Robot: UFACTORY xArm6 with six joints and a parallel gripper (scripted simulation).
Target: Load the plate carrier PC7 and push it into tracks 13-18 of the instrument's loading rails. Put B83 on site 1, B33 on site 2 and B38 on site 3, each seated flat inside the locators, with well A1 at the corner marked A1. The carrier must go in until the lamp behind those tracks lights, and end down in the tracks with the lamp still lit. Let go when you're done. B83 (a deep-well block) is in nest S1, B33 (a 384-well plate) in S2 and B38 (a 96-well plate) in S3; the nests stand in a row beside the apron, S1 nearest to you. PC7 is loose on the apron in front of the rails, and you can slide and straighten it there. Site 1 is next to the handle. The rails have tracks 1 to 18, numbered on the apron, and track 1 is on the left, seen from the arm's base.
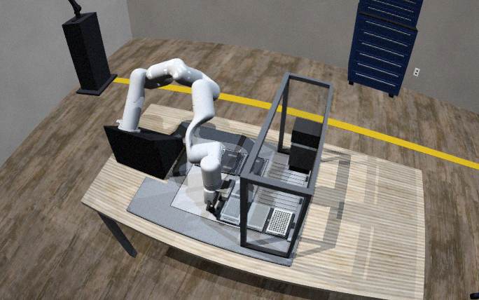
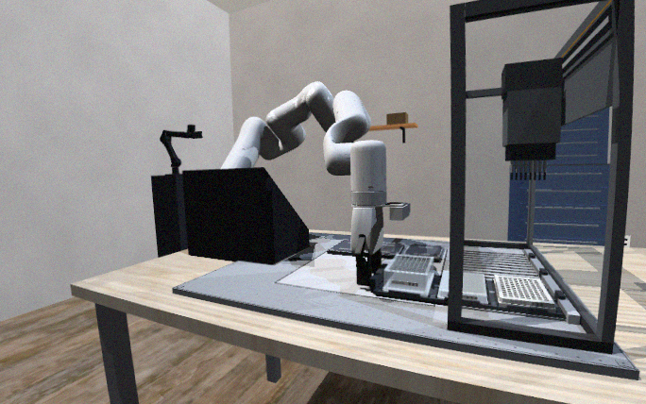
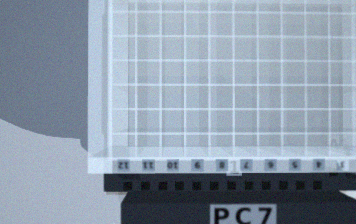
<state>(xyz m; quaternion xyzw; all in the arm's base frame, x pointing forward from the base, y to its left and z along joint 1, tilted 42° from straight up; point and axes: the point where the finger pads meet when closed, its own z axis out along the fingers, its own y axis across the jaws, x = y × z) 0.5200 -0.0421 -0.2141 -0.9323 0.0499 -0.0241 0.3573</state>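
Observation:
The dark plate carrier PC7 (image 1: pixel 255 214) lies lengthwise in the rails on the near side of the instrument. Its handle end sticks out onto the apron. The tall deep-well block B83 (image 1: pixel 230 208) sits next to the handle, the flat 384-well plate B33 (image 1: pixel 258 215) in the middle, and the white 96-well plate B38 (image 1: pixel 280 221) at the far end. My gripper (image 1: pixel 211 207) points straight down at the handle (image 3: pixel 235 200), its fingers open on either side of it. In the wrist view B83 (image 3: pixel 225 80) fills the frame above the PC7 label (image 3: pixel 242 214). I cannot see a lamp.
The instrument's dark frame (image 1: pixel 282 159) stands over the rails; its front post (image 2: pixel 456 166) rises just past B83 (image 2: pixel 409 274). A pipetting head (image 2: pixel 531 109) hangs inside. Empty nests (image 1: pixel 232 159) lie beside the apron behind the arm. A black box (image 1: pixel 141 150) stands at the arm's base.

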